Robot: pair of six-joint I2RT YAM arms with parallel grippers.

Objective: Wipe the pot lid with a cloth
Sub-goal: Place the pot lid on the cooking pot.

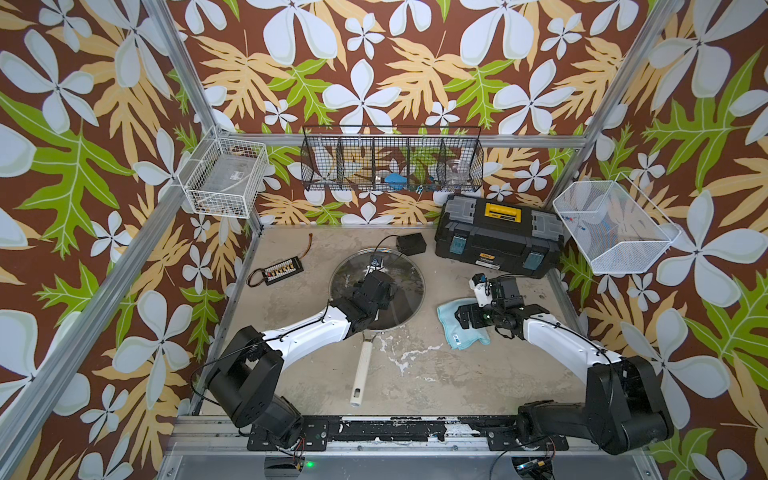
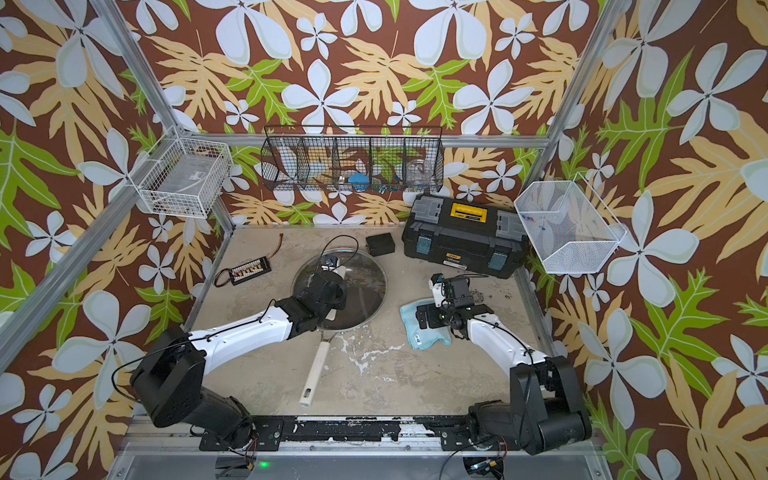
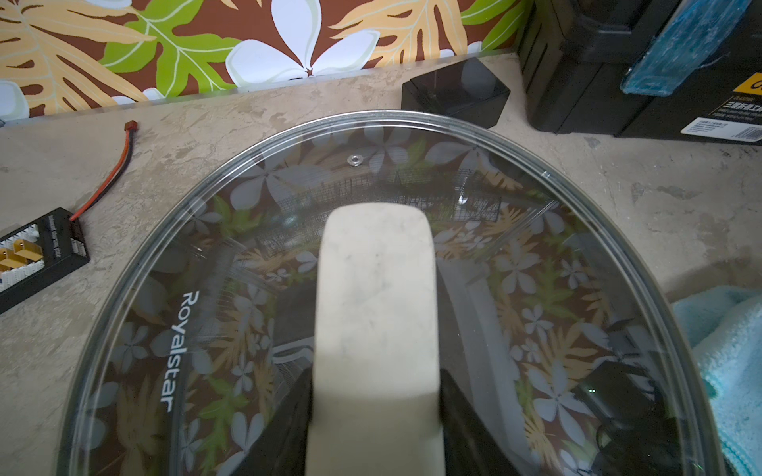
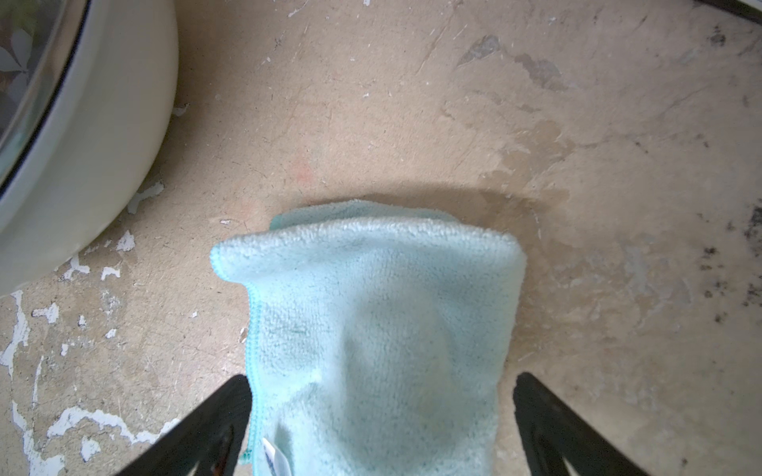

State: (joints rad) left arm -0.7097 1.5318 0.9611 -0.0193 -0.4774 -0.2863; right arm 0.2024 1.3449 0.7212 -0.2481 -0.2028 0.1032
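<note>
The lid (image 1: 401, 282) (image 2: 368, 286) (image 3: 536, 247) lies flat, dome and handle up, on a pan (image 4: 82, 165) in the middle of the worktop (image 1: 415, 374). The pan's long cream handle (image 1: 360, 374) (image 2: 316, 370) sticks out from under the lid toward the front edge. The lid's own bar handle (image 3: 375, 309) runs across the glass roughly front to back. In the left wrist view its free end points toward the back wall, just short of a small black box (image 3: 453, 92).

In both top views the left arm covers most of that bar, and only short white bits show beside the wrist. The glass mirrors the flowered walls, so what is inside the pan is hard to make out. The lid's near rim is cut off in the left wrist view.

The left hand (image 1: 371, 291) (image 3: 375, 412) is clamped on the bar, with a dark finger pressed to each side of it.

The cloth (image 1: 446, 313) (image 2: 428, 336) (image 4: 379, 309) lies folded on the worktop, just right of the pan and apart from it, with its tag (image 1: 457, 337) at the front edge. The right hand (image 1: 467, 316) (image 2: 432, 318) (image 4: 381, 412) hides its middle from above. That hand is spread wide and grips nothing. Its two fingers (image 4: 214, 424) straddle the cloth, one just beside each long edge. I cannot tell whether the tips touch the cloth or the worktop.
</note>
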